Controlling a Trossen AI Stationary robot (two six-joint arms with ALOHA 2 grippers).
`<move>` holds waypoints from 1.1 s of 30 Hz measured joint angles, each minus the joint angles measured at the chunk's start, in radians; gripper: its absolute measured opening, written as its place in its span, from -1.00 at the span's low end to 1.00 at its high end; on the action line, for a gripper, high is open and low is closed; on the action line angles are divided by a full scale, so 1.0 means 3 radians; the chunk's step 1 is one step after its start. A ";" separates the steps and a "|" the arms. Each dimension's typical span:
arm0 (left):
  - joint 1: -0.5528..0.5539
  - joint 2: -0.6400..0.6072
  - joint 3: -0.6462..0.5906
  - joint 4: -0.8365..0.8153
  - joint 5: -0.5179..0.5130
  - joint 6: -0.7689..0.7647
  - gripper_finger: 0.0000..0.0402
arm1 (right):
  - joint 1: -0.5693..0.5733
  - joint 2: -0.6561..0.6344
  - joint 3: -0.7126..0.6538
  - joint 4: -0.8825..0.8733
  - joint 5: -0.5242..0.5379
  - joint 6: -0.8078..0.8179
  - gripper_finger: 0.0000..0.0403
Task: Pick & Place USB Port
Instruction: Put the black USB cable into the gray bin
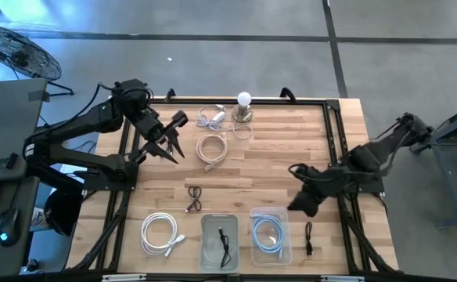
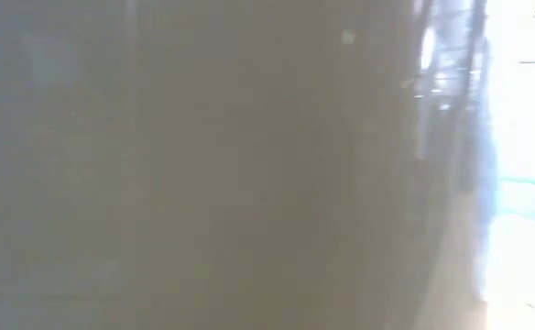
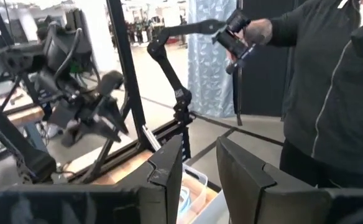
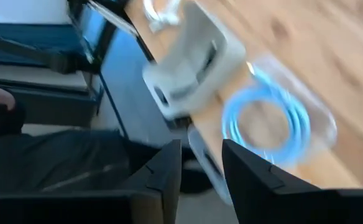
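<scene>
Right gripper (image 1: 302, 205), fingers slightly parted and empty, moves near the blue cable (image 1: 268, 233); left gripper (image 1: 171, 149), narrowly parted, waits.

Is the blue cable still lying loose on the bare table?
No. In the high view the blue cable lies coiled inside a clear container.

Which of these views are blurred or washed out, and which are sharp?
High view: sharp, the table evenly lit. Low view: blocked by a grey-brown blur, glare at its right edge. Right wrist view: motion blur smears the blue cable. Left wrist view: mostly clear.
</scene>
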 joint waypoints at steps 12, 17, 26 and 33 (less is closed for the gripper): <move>-0.0001 -0.0003 -0.0001 -0.0039 -0.0310 -0.0028 -0.52 | 0.0224 0.0075 0.0000 -0.0819 -0.0369 0.0619 -0.54; -0.0001 -0.0003 -0.0001 -0.0036 -0.0510 0.0002 -0.52 | 0.0278 0.0182 0.0000 -0.0945 -0.0447 0.0567 -0.44; -0.0001 -0.0003 -0.0001 -0.0037 -0.0581 0.0008 -0.52 | 0.0624 0.0502 0.0000 -0.1150 -0.0625 0.1079 -0.05; -0.0001 0.0004 -0.0001 -0.0036 -0.0590 0.0050 -0.52 | 0.0686 0.0936 0.0000 -0.0889 -0.0603 0.1140 0.18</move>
